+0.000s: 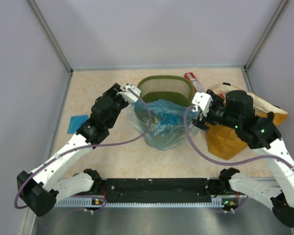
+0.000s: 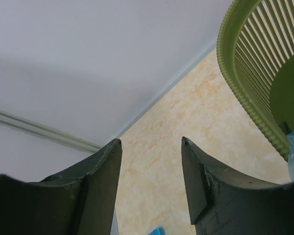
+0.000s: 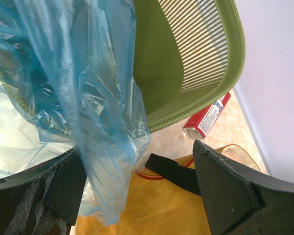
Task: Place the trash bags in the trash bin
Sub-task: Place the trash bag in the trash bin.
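The olive-green trash bin [image 1: 164, 87] stands at the middle back of the table. A big crinkly light-blue trash bag [image 1: 161, 122] hangs over its near rim and down its front. A small folded blue trash bag [image 1: 77, 123] lies flat on the table at the left. My left gripper [image 1: 134, 91] is at the bin's left rim [image 2: 235, 63], open [image 2: 151, 143], with only table between its fingers. My right gripper [image 1: 197, 117] is at the bin's right side, wide open [image 3: 136, 149]. The blue film [image 3: 95, 112] hangs against its left finger [image 3: 63, 186], not pinched.
A mustard-orange sack [image 1: 235, 134] with black handles [image 3: 172, 172] lies under and behind my right gripper. A flat red box [image 1: 191, 78] lies by the bin's back right corner, also in the right wrist view [image 3: 208, 117]. Cage walls enclose the table on three sides.
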`<action>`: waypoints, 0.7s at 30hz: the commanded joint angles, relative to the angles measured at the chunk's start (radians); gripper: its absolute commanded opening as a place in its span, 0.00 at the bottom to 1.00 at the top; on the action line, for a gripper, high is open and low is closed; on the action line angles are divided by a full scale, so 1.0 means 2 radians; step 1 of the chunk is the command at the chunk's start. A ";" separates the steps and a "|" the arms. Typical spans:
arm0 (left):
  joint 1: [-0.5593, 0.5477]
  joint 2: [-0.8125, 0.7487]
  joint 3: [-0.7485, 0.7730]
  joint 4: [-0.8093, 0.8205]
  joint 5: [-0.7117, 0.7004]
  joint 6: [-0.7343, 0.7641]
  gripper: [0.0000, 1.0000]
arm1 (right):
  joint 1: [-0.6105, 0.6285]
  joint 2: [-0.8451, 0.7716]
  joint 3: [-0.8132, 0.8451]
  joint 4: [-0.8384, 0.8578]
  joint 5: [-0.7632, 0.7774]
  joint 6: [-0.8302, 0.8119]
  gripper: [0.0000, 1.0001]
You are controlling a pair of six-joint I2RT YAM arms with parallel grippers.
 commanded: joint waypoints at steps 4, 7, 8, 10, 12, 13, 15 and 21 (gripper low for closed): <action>0.000 0.019 0.010 0.091 -0.015 0.003 0.57 | -0.004 0.002 0.014 0.050 0.037 -0.003 0.84; 0.002 0.023 0.017 0.092 -0.022 -0.008 0.57 | -0.004 0.003 0.013 0.054 0.037 0.002 0.84; 0.004 0.020 0.021 0.089 -0.021 -0.014 0.57 | -0.004 0.003 0.015 0.053 0.036 0.003 0.84; 0.009 0.011 0.040 0.059 -0.008 -0.030 0.58 | -0.004 0.003 0.021 0.052 0.037 0.008 0.86; 0.013 0.004 0.072 0.004 0.005 -0.036 0.59 | -0.004 0.005 0.026 0.046 0.034 0.010 0.87; 0.015 0.000 0.090 -0.032 0.017 -0.036 0.59 | -0.004 0.007 0.028 0.044 0.033 0.010 0.88; 0.018 -0.008 0.119 -0.095 0.041 -0.032 0.60 | -0.004 0.009 0.030 0.039 0.030 0.012 0.88; 0.020 -0.023 0.225 -0.305 0.134 -0.002 0.62 | -0.004 0.012 0.037 0.024 0.018 0.021 0.89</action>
